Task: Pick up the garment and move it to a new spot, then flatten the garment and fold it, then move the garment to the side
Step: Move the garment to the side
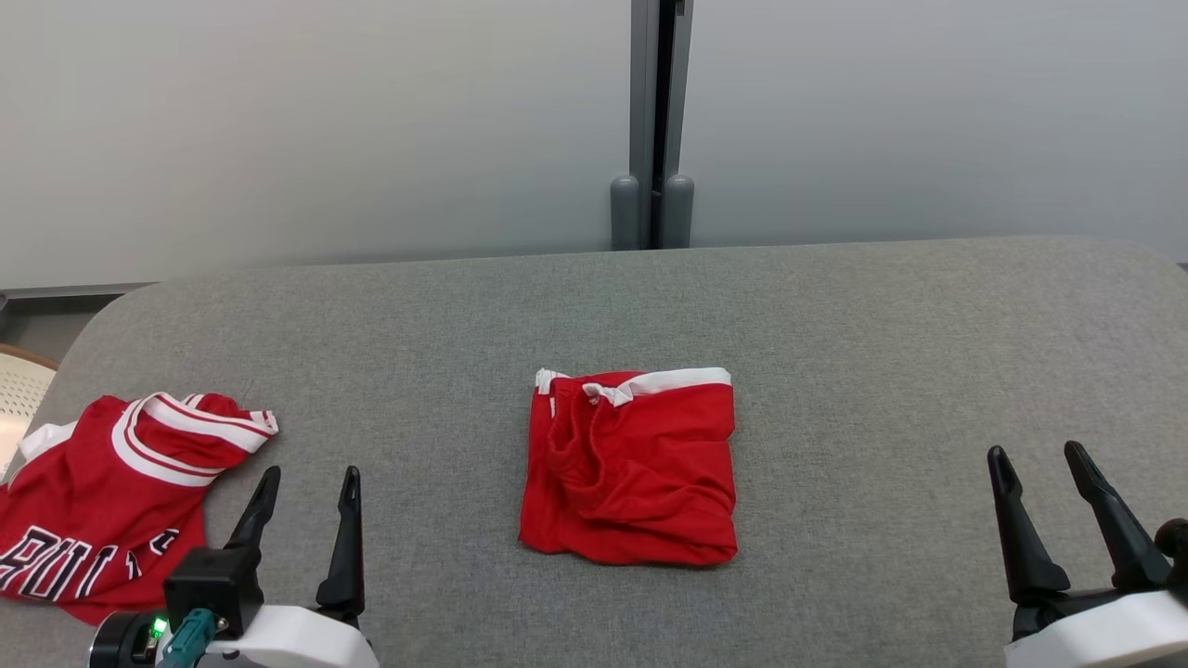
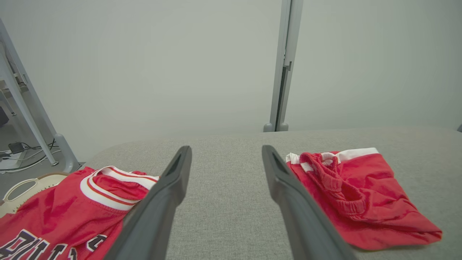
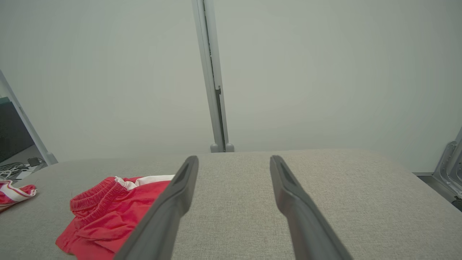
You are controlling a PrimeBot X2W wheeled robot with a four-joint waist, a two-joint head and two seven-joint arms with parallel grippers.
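Garment (image 1: 629, 468) bunched at centre, both grippers free

Red shorts with a white band, bunched in a rough square, lie at the middle of the grey table (image 1: 835, 315). The left gripper (image 1: 311, 475) sits at 8 o'clock from them and the right gripper (image 1: 1037, 453) at 4 o'clock, both well apart from the cloth, jaws spread wide and holding nothing. A red jersey (image 1: 102, 492) lies crumpled at 9 o'clock, just beside the left gripper. Folding appears still to come, so the step in hand is judged to be the first pick-up. That calls for pinching the cloth and lifting it.
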